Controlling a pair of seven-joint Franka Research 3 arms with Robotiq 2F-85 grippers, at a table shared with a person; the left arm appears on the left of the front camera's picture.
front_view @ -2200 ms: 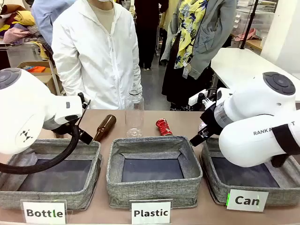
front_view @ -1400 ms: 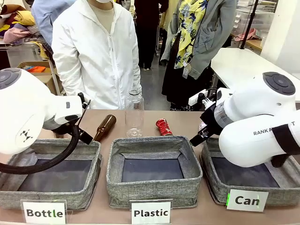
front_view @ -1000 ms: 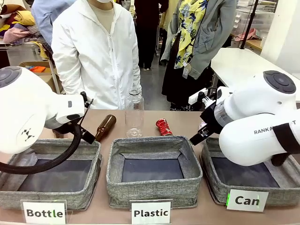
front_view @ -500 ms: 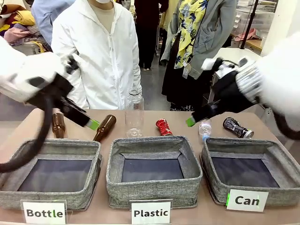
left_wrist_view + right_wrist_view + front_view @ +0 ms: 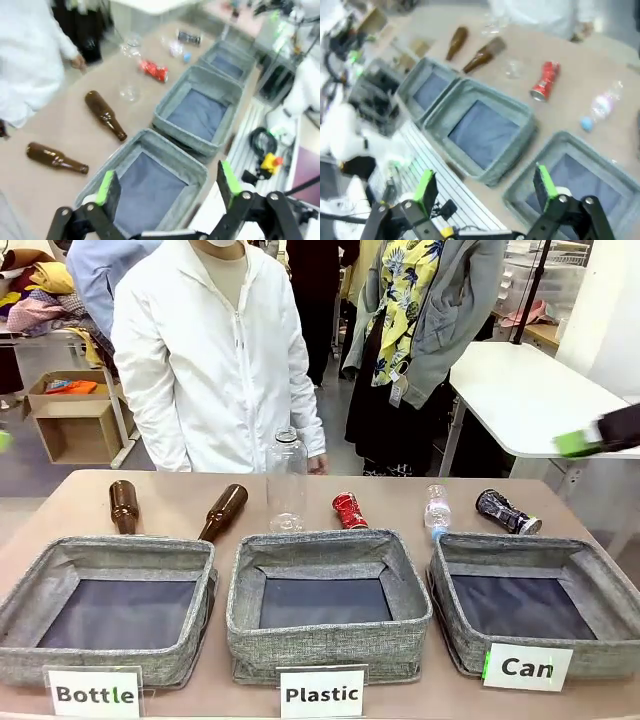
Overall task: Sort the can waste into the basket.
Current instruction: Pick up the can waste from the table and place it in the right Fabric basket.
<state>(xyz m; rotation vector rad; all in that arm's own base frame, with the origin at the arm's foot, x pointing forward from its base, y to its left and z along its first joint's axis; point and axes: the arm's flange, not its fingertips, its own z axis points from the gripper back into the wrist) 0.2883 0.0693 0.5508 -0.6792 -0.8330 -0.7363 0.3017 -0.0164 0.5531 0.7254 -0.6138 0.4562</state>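
Can waste [image 5: 349,510] out on the tabletop [image 5: 170,498], both claws spread

The red crushed metal can [image 5: 349,510] lies just behind the middle grey woven-fabric basket carded "Plastic" [image 5: 330,635]. The black-and-silver crushed can [image 5: 507,512] lies just behind the grey woven-fabric basket carded "Can" [image 5: 600,640], near a small clear plastic bottle [image 5: 437,512]. Both cans are outside that basket. The left claw [image 5: 167,181] and right claw [image 5: 485,185] hang high above the tabletop, green-padded fingers wide apart, gripping nothing. A person in a white coat [image 5: 215,360] stands at the far side
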